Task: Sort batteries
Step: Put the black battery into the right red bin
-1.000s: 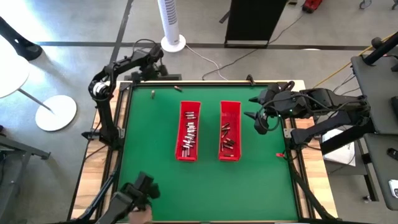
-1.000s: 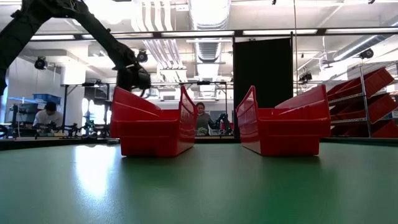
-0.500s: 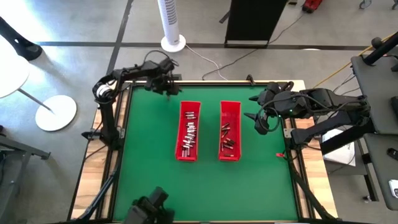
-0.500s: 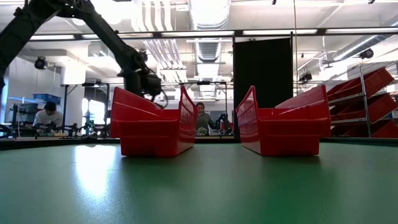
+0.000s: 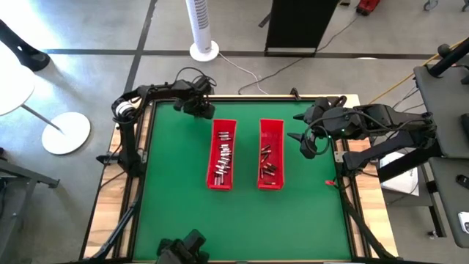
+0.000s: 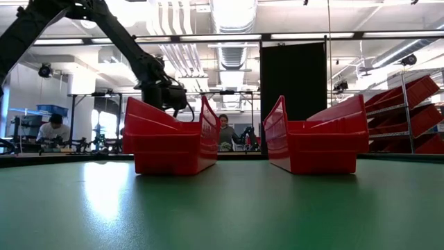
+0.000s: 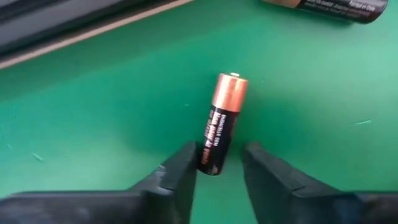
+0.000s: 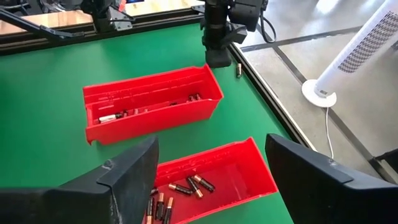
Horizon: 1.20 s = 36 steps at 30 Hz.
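A battery (image 7: 222, 122) with a copper end lies on the green tabletop (image 5: 176, 191) near its far edge, between the tips of the left gripper (image 7: 219, 169), whose jaws stand partly open around it without clamping. A second battery (image 7: 323, 6) lies close by. More batteries (image 5: 223, 157) fill the left red tray (image 5: 211, 158), others sit in the right tray (image 5: 281, 158). The right gripper (image 8: 211, 180) hovers beside the right tray, jaws wide and empty.

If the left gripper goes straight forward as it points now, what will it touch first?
Most likely the battery lying on the mat: its dark end is already between the open fingers of the left gripper. Whether they touch is unclear.
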### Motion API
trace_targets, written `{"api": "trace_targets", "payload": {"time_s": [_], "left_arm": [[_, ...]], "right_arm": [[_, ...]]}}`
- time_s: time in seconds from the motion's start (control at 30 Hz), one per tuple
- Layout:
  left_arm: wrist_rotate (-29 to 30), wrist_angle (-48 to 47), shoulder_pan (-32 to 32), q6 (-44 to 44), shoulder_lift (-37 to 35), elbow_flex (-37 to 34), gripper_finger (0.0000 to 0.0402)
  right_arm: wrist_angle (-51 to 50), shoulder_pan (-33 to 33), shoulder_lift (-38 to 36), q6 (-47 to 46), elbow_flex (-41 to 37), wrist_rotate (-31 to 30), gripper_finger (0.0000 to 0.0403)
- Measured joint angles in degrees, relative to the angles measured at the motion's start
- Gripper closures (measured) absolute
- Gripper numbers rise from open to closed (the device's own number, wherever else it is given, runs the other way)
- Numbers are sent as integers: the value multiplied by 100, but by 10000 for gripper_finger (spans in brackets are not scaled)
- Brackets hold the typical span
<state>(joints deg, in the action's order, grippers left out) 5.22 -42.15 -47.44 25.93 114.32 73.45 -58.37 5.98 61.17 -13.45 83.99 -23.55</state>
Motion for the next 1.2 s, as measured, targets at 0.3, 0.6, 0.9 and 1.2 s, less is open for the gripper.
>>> {"api": "trace_targets", "payload": {"time_s": [0.3, 0.6, 0.9, 1.2], "left_arm": [[76, 60, -4, -398, 11, -19, 378], [-15, 176, 214, -1315, -328, -57, 375], [-83, 182, 443, -1941, -1217, -72, 375], [-203, 1584, 1536, -1695, -2788, -400, 375]], "right_arm": [[37, 0, -5, 152, 0, -2, 126], [55, -196, -12, 689, 278, -50, 112], [77, -672, 201, 989, 286, 47, 126], [904, -1210, 727, 1353, 284, 579, 141]]}}
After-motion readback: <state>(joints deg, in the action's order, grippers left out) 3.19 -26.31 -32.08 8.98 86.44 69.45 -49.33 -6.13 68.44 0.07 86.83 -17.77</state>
